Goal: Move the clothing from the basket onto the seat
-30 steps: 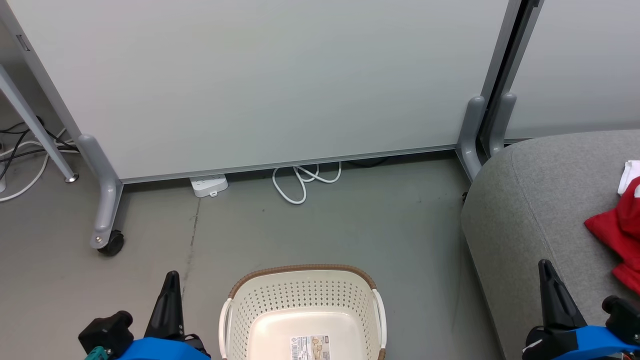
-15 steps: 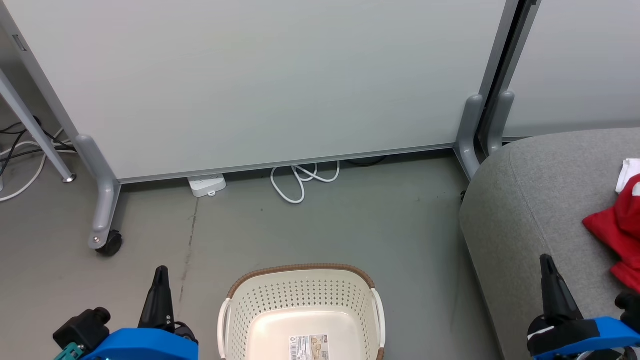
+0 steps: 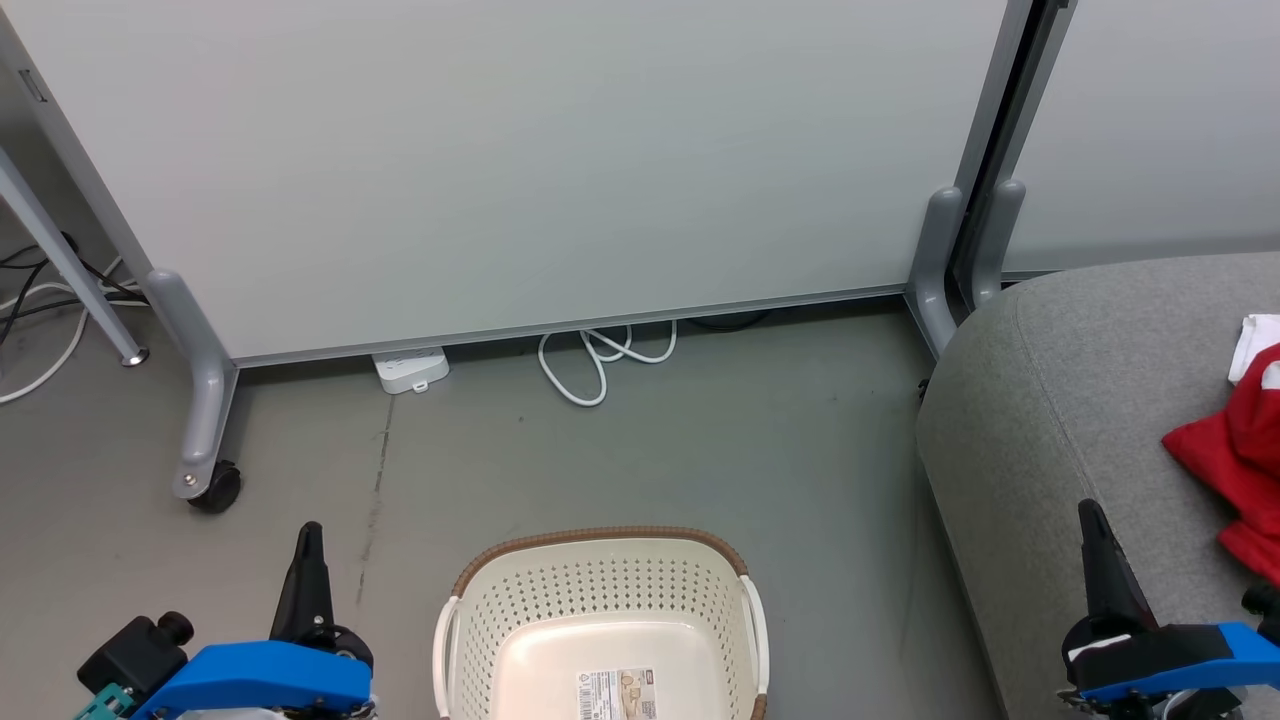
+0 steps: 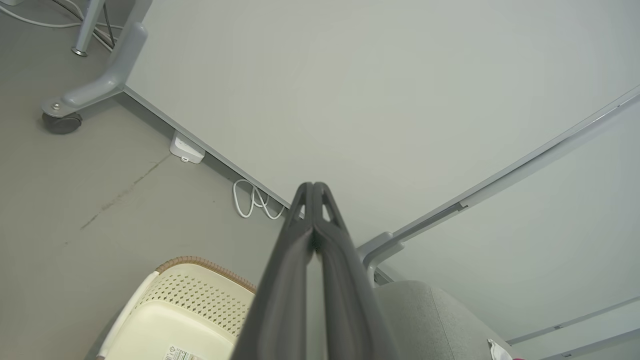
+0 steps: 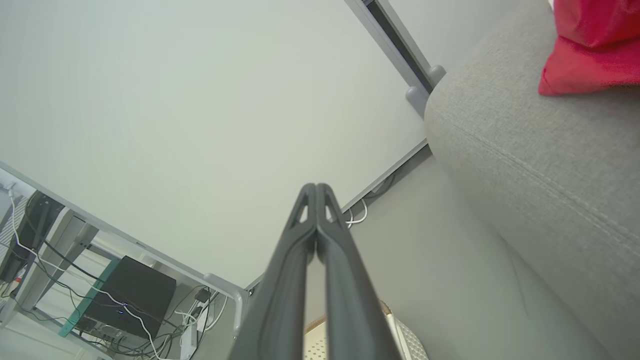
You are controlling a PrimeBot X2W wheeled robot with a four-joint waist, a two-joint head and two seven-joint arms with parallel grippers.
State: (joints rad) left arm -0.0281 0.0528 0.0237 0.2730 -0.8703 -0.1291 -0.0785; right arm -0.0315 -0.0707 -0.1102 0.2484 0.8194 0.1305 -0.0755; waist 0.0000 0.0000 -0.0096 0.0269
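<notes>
Head view: rounded perforated basket (image 3: 600, 592); right of it, red clothing (image 3: 1235, 452), maybe crumpled, on grey fabric seat (image 3: 1060, 400); left gripper (image 3: 309, 530) and right gripper (image 3: 1087, 510) pressed together

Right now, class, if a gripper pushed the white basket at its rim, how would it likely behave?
The basket looks like perforated plastic, so probably stiff and light. Its bottom is bare, so on the smooth floor it would likely slide. Being wide and low, it seems unlikely to tip.

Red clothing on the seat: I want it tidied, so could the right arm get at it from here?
Probably yes: the right pincer, shut, hovers by the seat close beside the clothing, with only bare cushion between them.
</notes>
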